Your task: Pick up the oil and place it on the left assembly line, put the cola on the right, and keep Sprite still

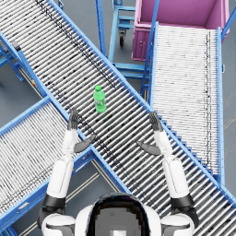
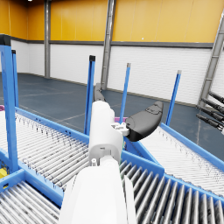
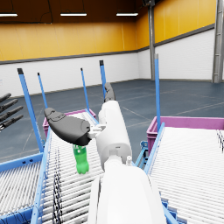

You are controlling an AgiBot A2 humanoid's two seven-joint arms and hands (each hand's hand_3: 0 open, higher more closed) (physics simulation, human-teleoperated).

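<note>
Both hands empty, nothing to pick yet.
Left hand (image 1: 75,133) and right hand (image 1: 156,136) hover with fingers spread over the middle belt (image 1: 55,55). The green bottle (image 1: 99,99) stands upright just beyond them and should be left alone. No oil or cola is in sight.

Head camera steeply down; 2 wrist cameras level, close; all share centre conveyor (image 1: 124,138).

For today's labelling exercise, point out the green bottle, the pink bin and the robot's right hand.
green bottle (image 1: 99,101), head view, on its body.
pink bin (image 1: 140,44), head view, on its outer wall.
right hand (image 1: 156,136), head view, on its middle.
</note>
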